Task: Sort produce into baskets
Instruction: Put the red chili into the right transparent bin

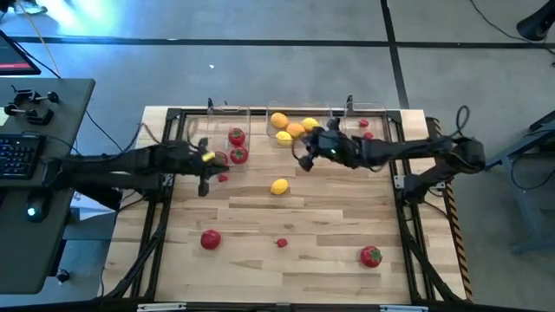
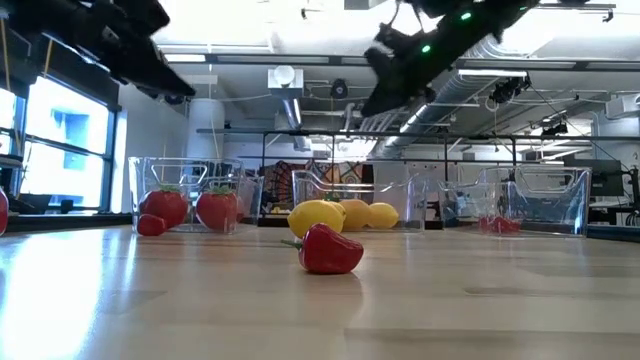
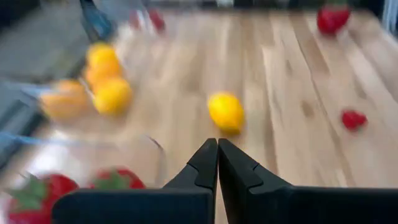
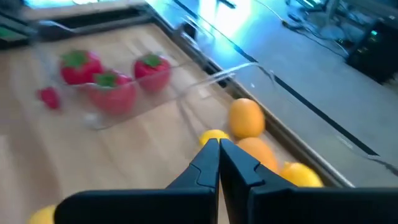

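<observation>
Three clear baskets stand along the far edge. The left one (image 1: 227,121) holds red tomatoes (image 1: 237,137), the middle one (image 1: 290,111) yellow and orange citrus (image 1: 296,130), the right one (image 1: 375,113) small red berries (image 1: 365,124). A loose lemon (image 1: 279,185) lies mid-table. Two tomatoes (image 1: 210,239) (image 1: 371,256) and a berry (image 1: 282,243) lie toward the near edge. Another berry (image 1: 223,178) sits by the left basket. My left gripper (image 3: 217,144) is shut and empty, raised beside the tomato basket and pointing at the lemon (image 3: 226,112). My right gripper (image 4: 219,145) is shut and empty, raised just short of the citrus (image 4: 246,118).
A black metal frame (image 1: 408,186) runs around the table's edges. A desk with a keyboard (image 1: 17,156) stands off the left side. The wooden top between the loose lemon and the near-edge fruit is bare.
</observation>
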Controlling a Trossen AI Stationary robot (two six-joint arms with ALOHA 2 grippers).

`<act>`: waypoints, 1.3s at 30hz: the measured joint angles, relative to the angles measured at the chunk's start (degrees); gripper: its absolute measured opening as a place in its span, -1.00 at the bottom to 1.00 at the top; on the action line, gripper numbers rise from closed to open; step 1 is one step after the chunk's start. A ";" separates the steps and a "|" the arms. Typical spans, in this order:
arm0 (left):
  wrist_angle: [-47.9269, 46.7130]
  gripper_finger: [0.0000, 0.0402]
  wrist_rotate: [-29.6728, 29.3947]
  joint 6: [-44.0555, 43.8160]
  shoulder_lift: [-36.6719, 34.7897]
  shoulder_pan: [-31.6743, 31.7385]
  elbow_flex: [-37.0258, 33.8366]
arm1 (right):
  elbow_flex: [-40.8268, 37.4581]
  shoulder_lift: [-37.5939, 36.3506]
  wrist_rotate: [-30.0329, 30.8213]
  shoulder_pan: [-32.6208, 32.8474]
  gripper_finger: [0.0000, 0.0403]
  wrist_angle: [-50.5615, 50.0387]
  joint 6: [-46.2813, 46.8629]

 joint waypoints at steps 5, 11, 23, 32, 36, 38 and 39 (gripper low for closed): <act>-11.38 -1.00 -2.57 -3.08 8.86 -6.15 6.07 | -4.57 -4.27 0.96 3.22 -1.00 1.72 0.66; -24.89 -1.00 -9.91 -5.82 19.05 -11.04 13.68 | -6.07 -4.92 4.13 5.53 -1.00 1.68 0.63; -29.66 -0.65 -14.72 -7.92 37.79 -12.05 15.98 | -6.08 -4.90 4.35 5.94 -1.00 1.74 0.54; -29.62 -0.35 -22.80 -12.34 45.91 -12.01 15.98 | -6.08 -4.90 4.35 5.92 -1.00 1.71 0.47; -29.07 -0.35 -23.47 -12.42 48.53 -12.01 15.98 | -6.08 -4.90 4.35 5.92 -1.00 1.71 0.47; -28.36 -0.35 -23.49 -12.62 49.46 -12.01 15.98 | -6.08 -4.90 4.35 5.94 -1.00 1.69 0.47; -28.15 -0.35 -23.55 -12.66 49.87 -12.01 15.98 | -6.08 -4.90 4.35 5.94 -1.00 1.69 0.47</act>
